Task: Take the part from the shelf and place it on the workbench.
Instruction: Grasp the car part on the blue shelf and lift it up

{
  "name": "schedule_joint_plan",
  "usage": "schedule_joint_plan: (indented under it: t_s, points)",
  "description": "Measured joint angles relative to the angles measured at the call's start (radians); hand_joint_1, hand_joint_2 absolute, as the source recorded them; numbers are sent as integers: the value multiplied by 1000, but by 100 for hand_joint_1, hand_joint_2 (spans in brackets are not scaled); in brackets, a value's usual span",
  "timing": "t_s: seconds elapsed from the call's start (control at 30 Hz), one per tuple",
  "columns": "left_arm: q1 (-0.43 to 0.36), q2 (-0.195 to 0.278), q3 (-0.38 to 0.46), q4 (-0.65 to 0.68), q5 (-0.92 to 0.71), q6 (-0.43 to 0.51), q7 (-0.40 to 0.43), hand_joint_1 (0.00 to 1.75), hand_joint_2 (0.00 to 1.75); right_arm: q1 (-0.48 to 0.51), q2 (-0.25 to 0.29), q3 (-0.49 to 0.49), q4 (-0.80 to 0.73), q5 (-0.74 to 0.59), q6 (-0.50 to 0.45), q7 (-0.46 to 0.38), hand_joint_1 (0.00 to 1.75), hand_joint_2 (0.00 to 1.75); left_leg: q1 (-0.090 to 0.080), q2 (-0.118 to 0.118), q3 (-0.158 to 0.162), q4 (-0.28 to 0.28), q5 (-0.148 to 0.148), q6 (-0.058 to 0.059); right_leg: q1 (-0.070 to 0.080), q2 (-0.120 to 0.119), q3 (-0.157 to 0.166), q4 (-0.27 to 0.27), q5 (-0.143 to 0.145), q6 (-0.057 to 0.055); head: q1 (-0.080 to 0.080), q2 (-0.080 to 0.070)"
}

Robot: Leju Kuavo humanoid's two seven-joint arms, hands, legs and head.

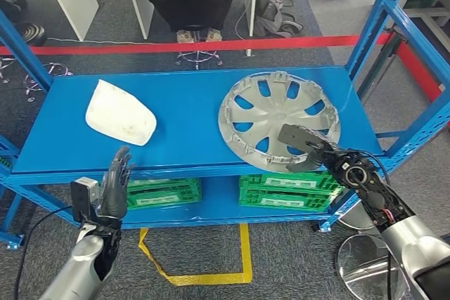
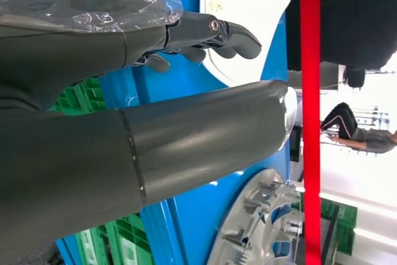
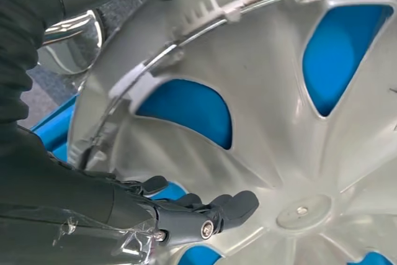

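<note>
The silver wheel cover (image 1: 280,120) lies flat on the blue shelf (image 1: 185,114), the right robot hand (image 1: 305,147) open over its near right part, the left robot hand (image 1: 115,184) spread and idle, so gripping it seems next.

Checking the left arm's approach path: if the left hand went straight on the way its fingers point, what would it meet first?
Most likely the white part on the blue shelf; the left hand points up toward it, though depth is unclear.
</note>
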Motion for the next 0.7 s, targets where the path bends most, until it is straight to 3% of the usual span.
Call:
schedule_joint_plan:
  t_s: [0.43,0.7]
  points:
    - [-12,-1,0,0,2,3,-2,0,0,-107,22,49,211,21,10,-118,0,175,0,2,3,0,0,0,0,1,3,0,1,0,0,0]
    - [-14,-1,0,0,17,6,-17,0,0,-157,50,90,363,79,-99,-225,0,175,0,2,6,0,1,0,1,1,5,0,2,0,0,0]
